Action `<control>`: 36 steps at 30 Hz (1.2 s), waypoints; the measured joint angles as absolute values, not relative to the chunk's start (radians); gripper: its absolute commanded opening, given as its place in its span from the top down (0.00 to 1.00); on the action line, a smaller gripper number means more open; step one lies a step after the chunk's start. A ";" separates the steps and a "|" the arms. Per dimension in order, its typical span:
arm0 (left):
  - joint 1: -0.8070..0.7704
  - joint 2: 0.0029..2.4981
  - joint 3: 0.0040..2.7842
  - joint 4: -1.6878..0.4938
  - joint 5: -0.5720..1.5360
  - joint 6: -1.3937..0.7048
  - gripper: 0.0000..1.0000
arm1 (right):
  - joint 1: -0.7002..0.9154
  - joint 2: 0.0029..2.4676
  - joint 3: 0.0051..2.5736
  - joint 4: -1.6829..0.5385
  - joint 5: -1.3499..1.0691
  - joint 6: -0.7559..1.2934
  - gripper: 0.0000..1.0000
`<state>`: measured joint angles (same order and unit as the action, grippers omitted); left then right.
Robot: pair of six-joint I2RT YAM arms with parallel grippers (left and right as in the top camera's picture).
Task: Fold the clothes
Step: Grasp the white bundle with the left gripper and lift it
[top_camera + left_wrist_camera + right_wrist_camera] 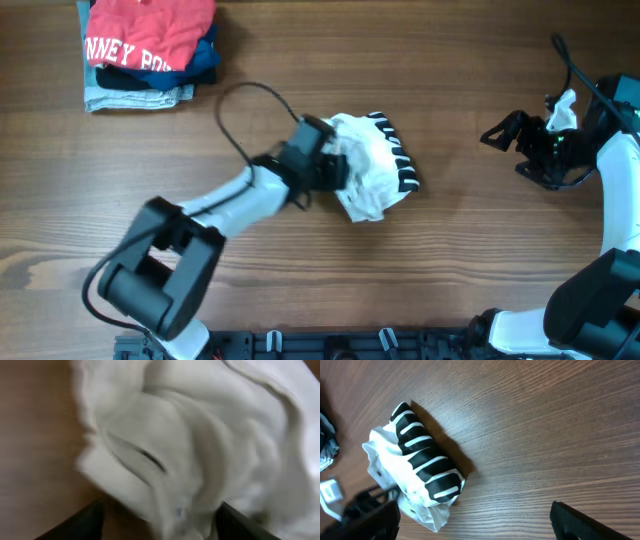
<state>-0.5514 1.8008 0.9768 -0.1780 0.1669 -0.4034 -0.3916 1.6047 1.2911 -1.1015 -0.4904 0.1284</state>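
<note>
Your left end effector point(340, 168) straddles the crumpled T-shirt point(372, 188), fingers spread; your right end effector point(507, 150) hangs spread above the counter point(450, 270).

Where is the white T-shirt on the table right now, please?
In the overhead view, the white T-shirt lies crumpled near the middle of the table, against the left gripper, away from the folded garments at the far left corner.

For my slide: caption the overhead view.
Left gripper at a crumpled white T-shirt with black-striped patch; right gripper open, apart.
</note>
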 measured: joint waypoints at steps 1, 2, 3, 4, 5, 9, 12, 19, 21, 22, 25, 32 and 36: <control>-0.513 1.801 0.977 -0.181 0.170 -0.366 0.15 | -0.392 1.605 1.291 -1.102 -0.490 0.126 0.03; -0.468 1.801 0.978 -0.191 0.170 -0.329 0.14 | -0.392 1.605 1.291 -1.102 -0.490 0.126 0.03; -0.438 1.800 0.981 -0.212 0.169 -0.307 0.14 | -0.392 1.605 1.291 -1.102 -0.490 0.126 0.04; -0.417 1.798 0.982 -0.229 0.170 -0.291 0.14 | -0.392 1.605 1.291 -1.102 -0.490 0.126 0.04; -0.388 1.791 0.985 -0.257 0.170 -0.273 0.14 | -0.392 1.605 1.291 -1.102 -0.490 0.126 0.03; -0.371 1.662 0.990 -0.307 0.250 -0.272 0.10 | -0.392 1.605 1.291 -1.099 -0.490 0.126 0.04; -0.376 1.562 1.013 -0.357 0.378 -0.381 0.05 | -0.392 1.605 1.291 -1.095 -0.490 0.126 0.04; -0.532 1.740 1.000 -0.354 0.466 -0.594 0.07 | -0.392 1.605 1.291 -1.095 -0.490 0.126 0.04; -0.556 1.789 0.991 -0.307 0.471 -0.632 0.06 | -0.392 1.605 1.291 -1.104 -0.490 0.126 0.03; -0.555 1.803 0.991 -0.300 0.470 -0.643 0.06 | -0.392 1.605 1.291 -1.107 -0.490 0.126 0.04; -0.524 1.815 0.990 -0.306 0.465 -0.665 0.05 | -0.392 1.605 1.291 -1.114 -0.490 0.115 0.03; -0.481 1.815 0.971 -0.161 0.453 -0.702 0.04 | -0.392 1.605 1.291 -1.114 -0.490 0.107 0.04; -0.484 1.815 0.881 0.046 0.454 -0.790 0.03 | -0.392 1.605 1.291 -1.114 -0.490 0.107 0.04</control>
